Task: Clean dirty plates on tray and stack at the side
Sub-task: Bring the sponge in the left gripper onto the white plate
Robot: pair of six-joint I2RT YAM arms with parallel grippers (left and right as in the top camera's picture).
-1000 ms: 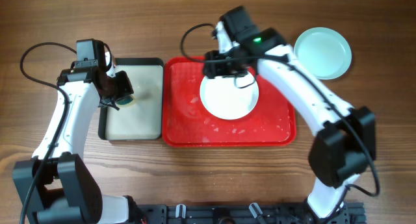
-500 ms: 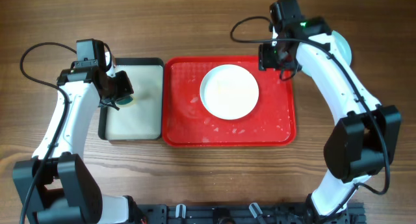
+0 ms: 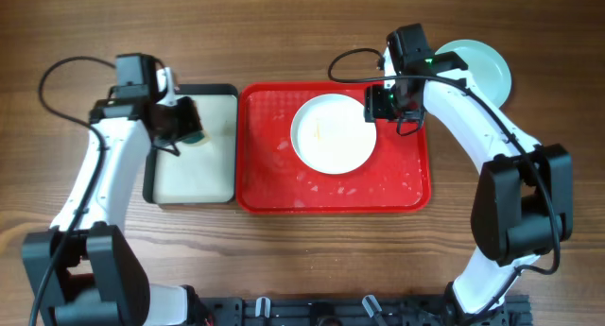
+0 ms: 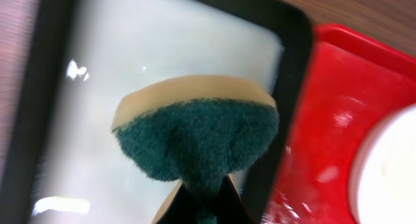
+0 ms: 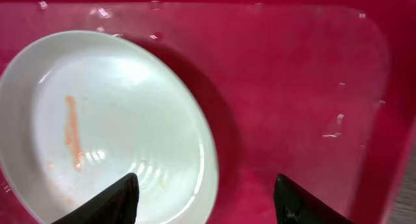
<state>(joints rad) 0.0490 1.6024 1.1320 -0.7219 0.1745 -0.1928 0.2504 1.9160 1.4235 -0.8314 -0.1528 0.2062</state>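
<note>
Tray [image 3: 269,184] was logged as glossy red, speckled with pale wet flecks. The white plate [image 3: 333,137] was marked by one thin orange streak [image 5: 71,130]. A second plate [image 3: 482,71] was noted as pale aqua. Sponge [image 4: 198,136]: dark green scouring face, tan backing. Smaller tray [image 3: 189,170] was recorded cream with a black rim. Worktop [image 3: 284,33] was seen in brown wood grain.

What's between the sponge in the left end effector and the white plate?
Overhead view: nothing loose. After the sponge come the black rim of the cream tray, then the rim and bare floor of the red tray, before the white plate.
</note>
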